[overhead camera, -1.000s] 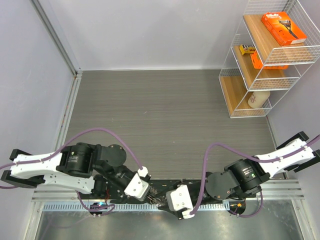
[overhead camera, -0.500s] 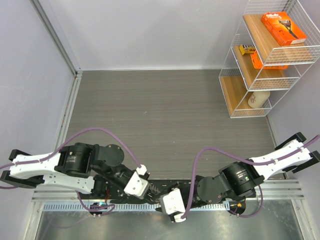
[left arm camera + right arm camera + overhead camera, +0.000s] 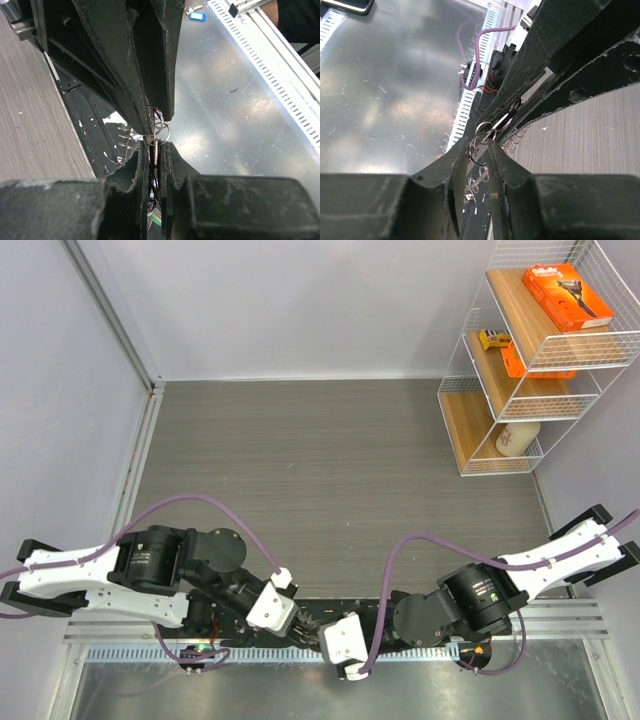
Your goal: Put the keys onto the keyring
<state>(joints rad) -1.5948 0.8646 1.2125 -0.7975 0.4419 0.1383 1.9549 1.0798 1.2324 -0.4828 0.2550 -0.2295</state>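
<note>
The keyring (image 3: 161,125) hangs between both arms just off the worktop's (image 3: 330,470) near edge.
The left gripper (image 3: 156,147) is clamped on it. The right gripper (image 3: 479,145) straddles it, narrowed, hold unclear. I can make out a key lying off the ring, so threading looks unfinished.

The counter (image 3: 330,480) is grey with fine wood-grain streaks running across it. At its near edge a metal sheet (image 3: 235,100) is shiny silver, scuffed with thin pale scratches. The left arm (image 3: 95,580) and the right arm (image 3: 565,555) both have white shells over black joints, and purple cables (image 3: 195,499) loop from them. The left tool (image 3: 156,147) and the right tool (image 3: 479,146) are matt black, flecked pale along their edges. The keyring (image 3: 160,126) is bright silver. A small tag (image 3: 197,16) is blue. The wire shelf (image 3: 462,386) is white with light wooden boards, and on it are an orange box (image 3: 567,295) and a cream bottle (image 3: 515,438).
</note>
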